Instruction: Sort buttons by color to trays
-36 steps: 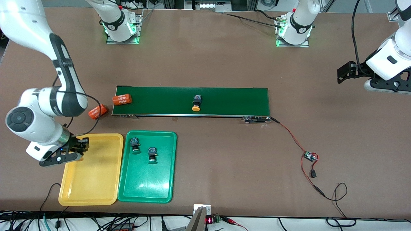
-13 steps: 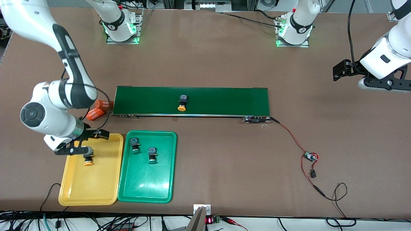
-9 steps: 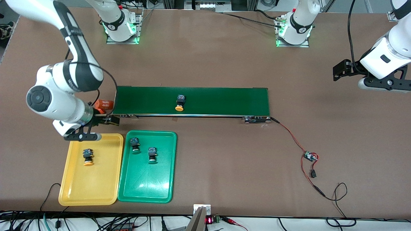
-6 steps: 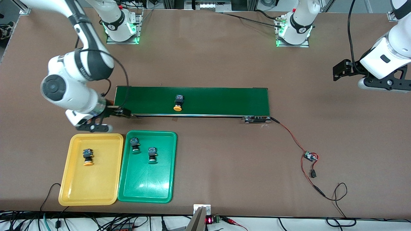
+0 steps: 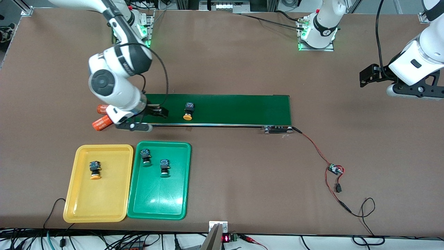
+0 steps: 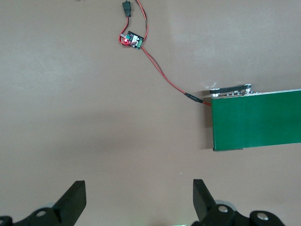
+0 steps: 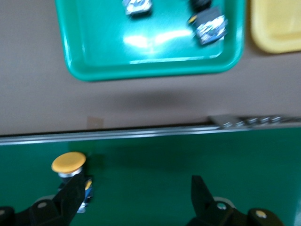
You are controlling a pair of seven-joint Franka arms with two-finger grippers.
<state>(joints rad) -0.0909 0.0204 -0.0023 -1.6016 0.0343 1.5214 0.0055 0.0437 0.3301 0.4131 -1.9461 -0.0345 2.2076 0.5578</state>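
Now the last unsorted button (image 5: 187,111) lies on the belt (image 5: 242,109), and it is the yellow-capped one. The right gripper (image 5: 150,120) hangs over the belt's end toward the right arm's side, jaws spread wide and holding nothing. The button lies from it along the belt, toward the left arm's end, with a short stretch of bare belt between them.

In the right wrist view the button (image 7: 70,175) sits right by one finger (image 7: 71,195), not in the gap between the two, so the right gripper (image 7: 136,200) looks off-centre from it.

The button's long axis runs across the belt. Its cap points toward the front camera and its dark body lies farther from it. The fingers also seem to stand apart roughly along the belt, so I judge little or no turn of the wrist may be needed to close on the body's sides.

The right arm is far the nearer one. The left gripper (image 5: 368,77), also open and empty, waits over bare table at the left arm's end, well apart from the belt.

One yellow button (image 5: 94,170) rests in the yellow tray (image 5: 100,208). Two green buttons (image 5: 145,157) (image 5: 164,167) rest in the green tray (image 5: 156,205), which lies beside it, nearer the front camera than the belt.
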